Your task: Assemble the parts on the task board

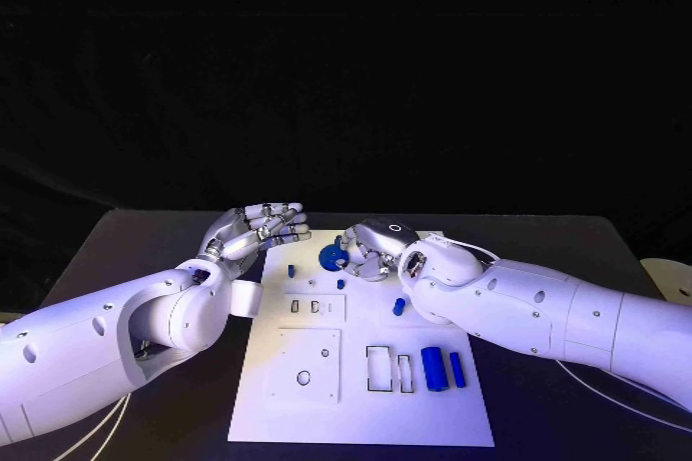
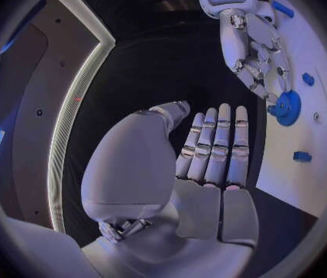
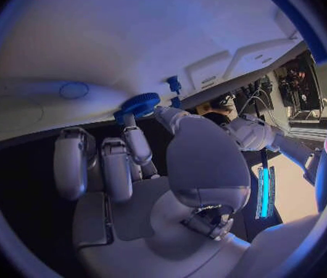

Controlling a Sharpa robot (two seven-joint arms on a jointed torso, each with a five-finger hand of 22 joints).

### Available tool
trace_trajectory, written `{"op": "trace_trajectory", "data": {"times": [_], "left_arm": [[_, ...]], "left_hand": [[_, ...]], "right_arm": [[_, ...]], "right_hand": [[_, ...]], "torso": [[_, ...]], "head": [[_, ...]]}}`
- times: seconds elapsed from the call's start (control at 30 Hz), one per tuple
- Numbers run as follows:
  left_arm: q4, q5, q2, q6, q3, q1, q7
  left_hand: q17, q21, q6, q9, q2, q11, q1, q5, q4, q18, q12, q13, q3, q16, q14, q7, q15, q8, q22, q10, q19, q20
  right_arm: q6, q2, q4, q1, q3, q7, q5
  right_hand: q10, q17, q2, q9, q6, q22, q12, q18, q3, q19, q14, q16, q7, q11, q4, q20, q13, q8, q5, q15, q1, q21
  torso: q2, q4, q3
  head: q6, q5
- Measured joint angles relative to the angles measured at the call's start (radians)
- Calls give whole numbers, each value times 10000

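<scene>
Task board (image 1: 361, 401): a white plate on the black table (image 1: 130, 251), its long axis running away from the robot. Near its front edge two blue cylinders (image 1: 434, 368) lie side by side, long axes parallel to the board's length, just right of two narrow rectangular slots (image 1: 379, 369). A small blue peg (image 1: 400, 306) lies nearer the middle; another small blue part (image 1: 291, 270) stands close to the far left corner.

Blue gear (image 1: 333, 257): a toothed disc at the far end of the board, its round face showing in the head view. The right hand (image 1: 378, 249) pinches it between the fingertips, palm turned toward the board, the forearm entering from the right and crossing the board's right edge.

Left hand (image 1: 260, 231): raised beside the board's far left corner, holding nothing. The head view shows the fingers loosely bent; the left wrist view shows them (image 2: 218, 145) straight and held together side by side, with the thumb set apart.

The left wrist view presents the gear's (image 2: 287, 108) flat face with a central hole, the right hand's fingers (image 2: 260, 65) reaching it from above. The right wrist view gives the gear's (image 3: 139, 104) toothed rim at the board's edge, touched by a fingertip (image 3: 129, 122).
</scene>
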State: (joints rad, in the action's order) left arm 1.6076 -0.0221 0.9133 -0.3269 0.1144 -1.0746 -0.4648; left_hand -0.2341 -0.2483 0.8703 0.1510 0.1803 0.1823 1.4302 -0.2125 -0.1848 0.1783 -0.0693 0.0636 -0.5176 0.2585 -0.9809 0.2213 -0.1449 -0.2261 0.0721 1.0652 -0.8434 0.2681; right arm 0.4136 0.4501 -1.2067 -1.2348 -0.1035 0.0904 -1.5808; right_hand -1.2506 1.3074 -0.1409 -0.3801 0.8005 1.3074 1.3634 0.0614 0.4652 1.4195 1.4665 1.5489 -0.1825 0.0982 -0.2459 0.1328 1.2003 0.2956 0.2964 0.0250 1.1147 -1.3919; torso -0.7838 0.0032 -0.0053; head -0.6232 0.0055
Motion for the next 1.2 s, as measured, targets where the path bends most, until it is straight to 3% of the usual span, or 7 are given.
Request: {"op": "trace_trajectory", "data": {"times": [0.17, 0.37, 0.43, 0.53, 0.73, 1.0, 1.2], "left_arm": [[1, 0, 10, -9, 0, 0, 4], [-13, 1, 42, -18, -2, 0, 7], [-20, 2, 46, -18, -2, 0, 8], [-32, 5, 50, -17, -2, 0, 8], [-58, 7, 77, -2, -2, 0, 9], [-95, 10, 135, 55, -2, 0, 9], [-105, 11, 154, 121, -3, 2, 7]], "left_hand": [[1, -1, 0, 0, 0, 0, 0, 0, 0, 0, 0, 0, 0, 0, 0, 0, 0, 0, 0, 0, 0, 0], [1, -2, 0, 0, 0, 37, 0, 0, 0, 0, 0, 0, 0, -39, 0, 0, 0, 0, 0, -37, 0, 0], [1, -2, 1, 0, 0, 37, 0, 0, 0, 0, 0, 0, 0, -39, 0, -1, 0, 0, 0, -37, 0, 0], [0, -2, 0, 1, 0, 37, 0, 0, 0, 0, 0, 0, 0, -39, 0, 0, 0, 0, 1, -37, 0, 0], [-8, -2, 1, 1, 0, 37, 0, 0, 0, 0, 0, 0, 1, -39, 0, 0, 0, 0, 1, -37, 0, 0], [-7, -3, 1, 1, 0, 36, 0, 0, 29, 0, -1, 0, -28, -39, 0, 0, 0, 0, 2, -37, 0, 0], [-6, -3, 1, -8, 0, 36, 0, 0, 29, 0, 0, 0, -28, -39, 0, 0, 0, 0, 2, -37, 0, 0]], "right_arm": [[97, 248, -276, -7, -3, 42, 0], [441, 1003, -1071, -108, 7, 95, 77], [563, 1312, -1373, -211, 14, 83, 259], [670, 1912, -1854, -396, 36, -32, 858], [491, 3180, -2464, -593, 37, -622, 2615], [-145, 4274, -2472, -616, 34, -1409, 4164], [-590, 4675, -2013, -543, 31, -1869, 4727]], "right_hand": [[0, 0, 0, 0, 0, -1, 0, 0, 27, 0, 0, 0, 0, 0, -27, 0, 14, 0, 0, 0, 0, 0], [-38, 0, 88, 24, 63, -1, 39, 0, 94, 40, 0, 0, 65, -39, 39, -40, 34, 0, 54, 0, 98, 0], [-38, -1, -23, 63, 64, -1, 39, 0, 211, -3, 0, -20, 65, -38, 355, -83, -2, 0, -12, 0, 495, 136], [-38, 0, -227, 116, 63, 4, 31, 1, 288, -200, 0, -95, 65, -38, 804, -87, -54, -70, -498, -1, 916, 355], [22, -1, -476, 163, 115, 7, -66, 1, 284, -252, 0, -95, 13, -15, 1354, -38, -135, -108, -853, -1, 1380, 464], [199, 0, -613, 201, 115, 6, -182, 0, 286, -342, 0, -135, 13, 21, 1680, -56, -316, -148, -895, -1, 1640, 580], [305, -1, -633, 241, 115, 5, -277, 0, 386, -378, 0, -172, 13, 21, 1991, -20, -422, -214, -814, -1, 1923, 662]], "torso": [[0, 10, 0], [15, -15, 6], [27, -31, 6], [53, -64, 6], [121, -143, 31], [205, -234, 63], [236, -268, 72]], "head": [[16, -13], [41, 3], [55, 4], [79, 3], [82, 34], [97, -112], [61, -278]]}}
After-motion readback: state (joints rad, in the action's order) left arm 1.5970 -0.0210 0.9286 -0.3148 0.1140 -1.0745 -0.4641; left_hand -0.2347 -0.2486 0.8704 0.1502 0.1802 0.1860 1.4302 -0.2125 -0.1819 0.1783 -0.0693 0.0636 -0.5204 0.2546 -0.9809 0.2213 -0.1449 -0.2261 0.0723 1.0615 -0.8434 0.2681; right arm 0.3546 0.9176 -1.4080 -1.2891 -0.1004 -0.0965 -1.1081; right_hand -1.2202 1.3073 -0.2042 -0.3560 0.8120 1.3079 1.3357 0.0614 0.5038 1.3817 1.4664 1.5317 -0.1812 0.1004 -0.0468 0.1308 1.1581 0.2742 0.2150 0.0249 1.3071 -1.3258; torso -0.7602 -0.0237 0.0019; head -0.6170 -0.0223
